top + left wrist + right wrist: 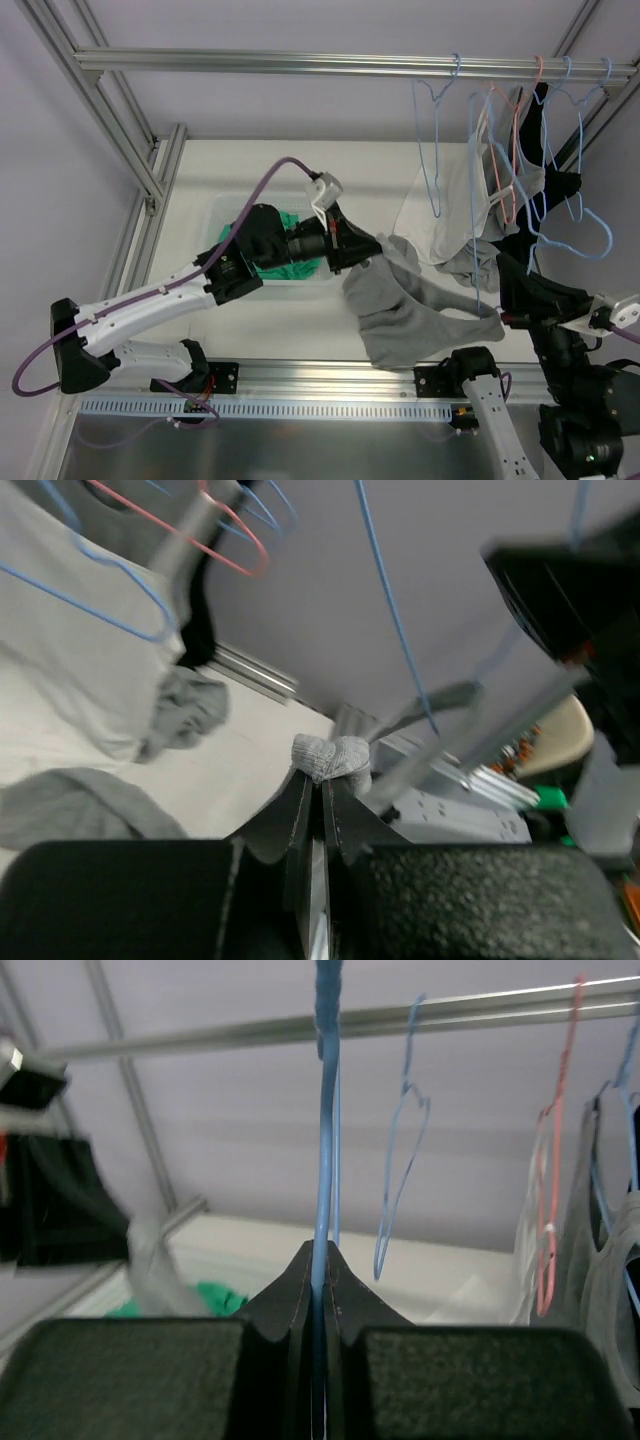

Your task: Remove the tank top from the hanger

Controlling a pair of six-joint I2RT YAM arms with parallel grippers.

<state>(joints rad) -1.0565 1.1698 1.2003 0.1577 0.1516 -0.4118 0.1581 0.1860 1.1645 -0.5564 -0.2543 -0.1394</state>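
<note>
The grey tank top (400,310) hangs stretched in the air between both arms, over the table's front. My left gripper (368,252) is shut on a bunched corner of it, seen as a grey wad (332,755) at the fingertips in the left wrist view, where the gripper (322,780) shows no gap. The blue hanger (478,200) is off the rail and runs down as a thin wire into the garment's right end. My right gripper (503,318) is shut on that wire; in the right wrist view the gripper (322,1255) pinches the blue hanger (326,1110) upright between its jaws.
The top rail (300,62) carries several hangers: an empty blue one (430,150), a pink one (510,150) with a white garment (450,215), and a black garment (535,200). A clear bin (225,215) holding green cloth (290,250) lies under the left arm.
</note>
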